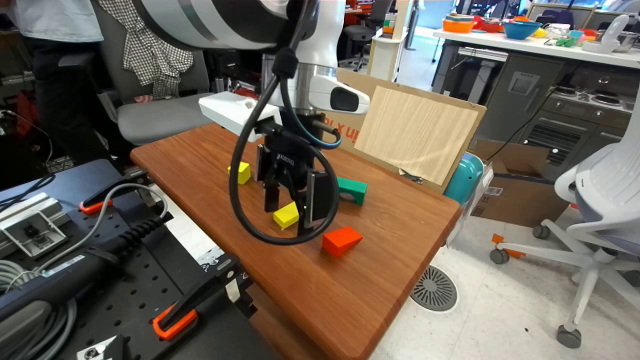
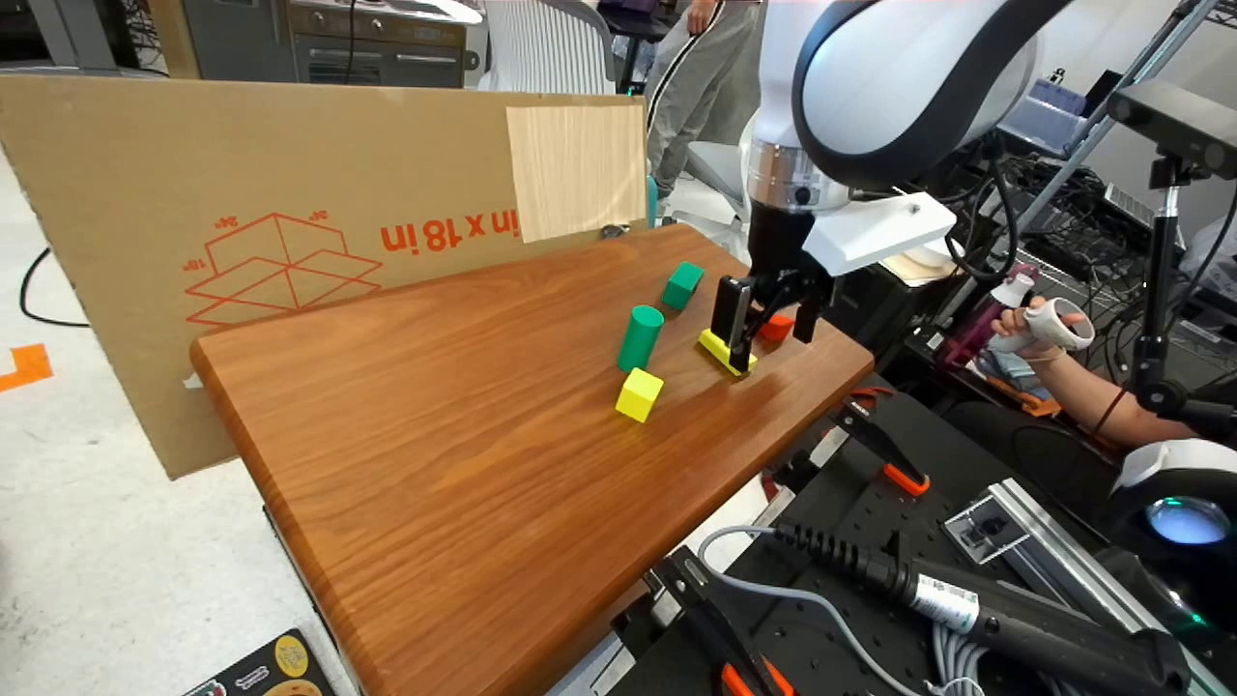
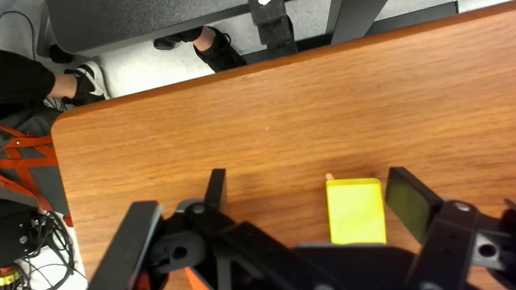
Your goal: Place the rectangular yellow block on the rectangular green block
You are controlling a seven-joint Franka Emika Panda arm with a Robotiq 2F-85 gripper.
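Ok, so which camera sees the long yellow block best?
The wrist view: the long yellow block looks biggest there, seen from above, though its lower end is hidden. In both exterior views it looks smaller, and the jaws cover part of it.

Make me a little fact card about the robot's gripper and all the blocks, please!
gripper: open, holding nothing
rectangular yellow block: on the wooden table, between the gripper's jaws in the wrist view
rectangular green block: on the table, nothing on top
other blocks: yellow cube, upright green cylinder, red wedge
job: yellow not yet on green
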